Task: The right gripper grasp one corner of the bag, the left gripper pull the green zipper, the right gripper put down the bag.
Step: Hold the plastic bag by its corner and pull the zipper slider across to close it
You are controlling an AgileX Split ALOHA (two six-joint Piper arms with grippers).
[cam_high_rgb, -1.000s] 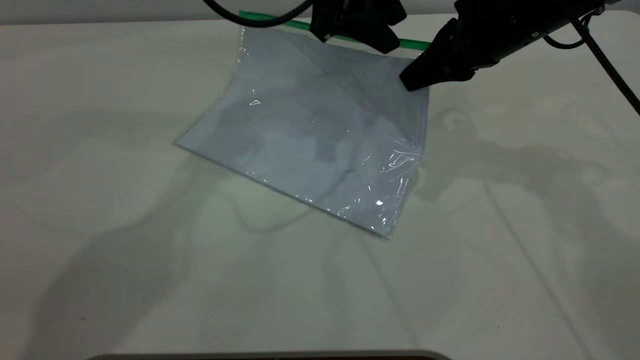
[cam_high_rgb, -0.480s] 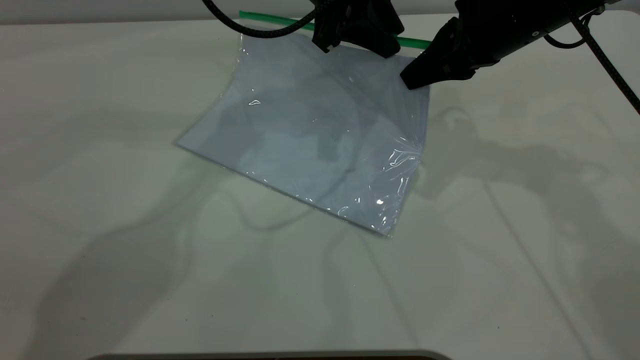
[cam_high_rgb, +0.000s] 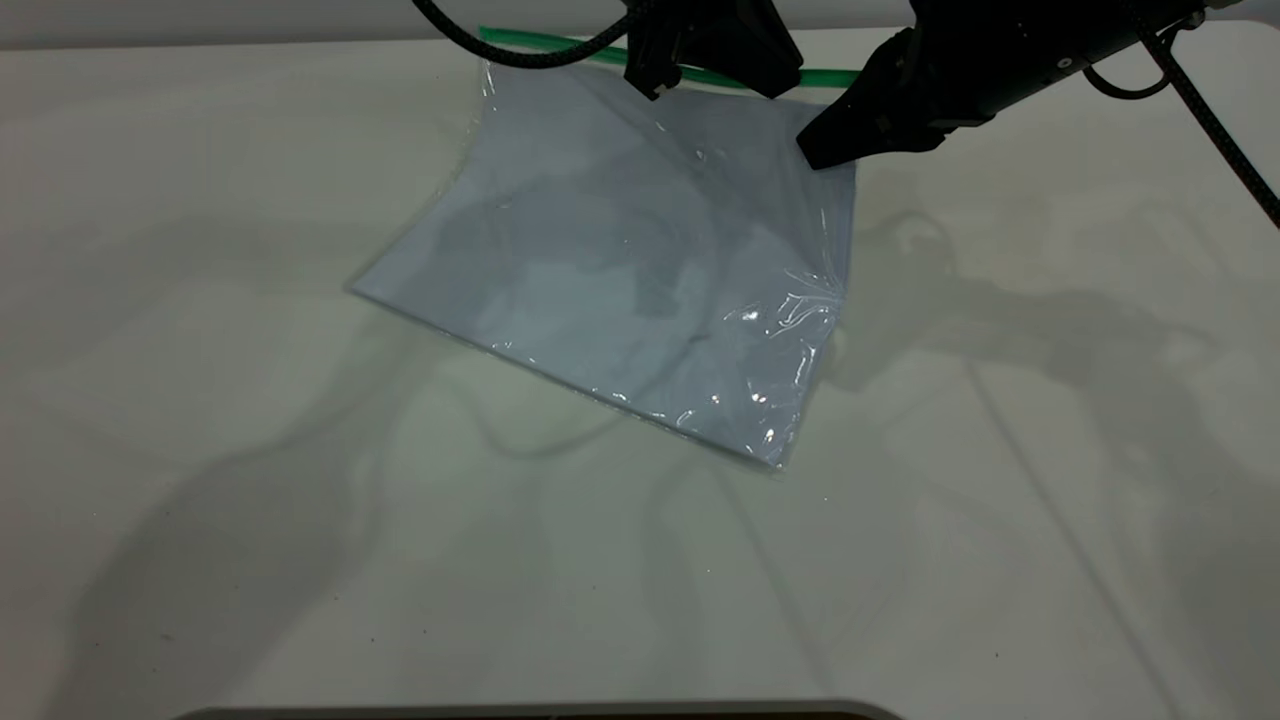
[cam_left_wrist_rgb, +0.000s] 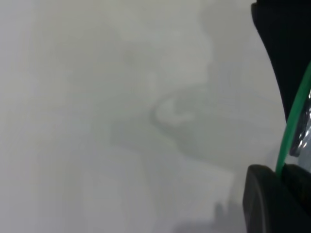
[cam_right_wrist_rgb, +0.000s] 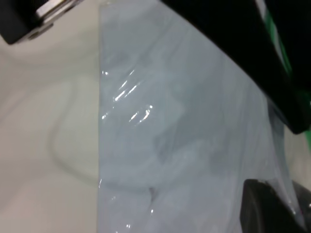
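Right claw (cam_high_rgb: 825, 152) pinches the bag's (cam_high_rgb: 620, 260) far corner, lifting that edge; near edge rests on the table (cam_high_rgb: 200, 450). Left claw (cam_high_rgb: 700, 75) clamped on the green zipper (cam_high_rgb: 540, 41) (slider hidden). Grasp done; pull underway, put-down remains.

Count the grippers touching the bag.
2. The right gripper pinches the bag at its far right corner; the left gripper sits on the green zipper along the far edge.
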